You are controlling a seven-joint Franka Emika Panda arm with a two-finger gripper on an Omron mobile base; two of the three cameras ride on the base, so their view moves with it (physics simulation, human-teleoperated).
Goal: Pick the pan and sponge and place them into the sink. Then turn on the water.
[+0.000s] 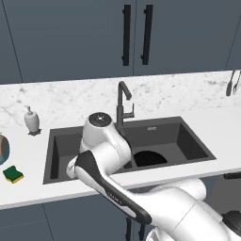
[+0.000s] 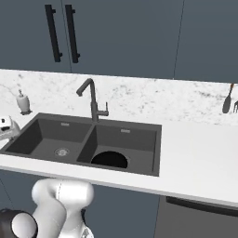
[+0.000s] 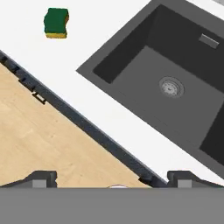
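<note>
The gripper (image 3: 111, 177) has its fingers spread wide and grasps nothing; it hangs above the front edge of the white counter (image 3: 109, 109). The black pan (image 1: 149, 157) lies inside the right basin of the sink (image 1: 188, 141). The sponge (image 3: 56, 22) sits on the counter, left of the sink and well apart from the gripper. No water comes from the tap (image 1: 123, 101).

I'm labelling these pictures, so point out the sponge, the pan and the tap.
sponge (image 3: 56, 22), hand view, its green top face.
pan (image 2: 109, 160), right base view, its black inside.
tap (image 1: 122, 106), left base view, its upright stem.
</note>
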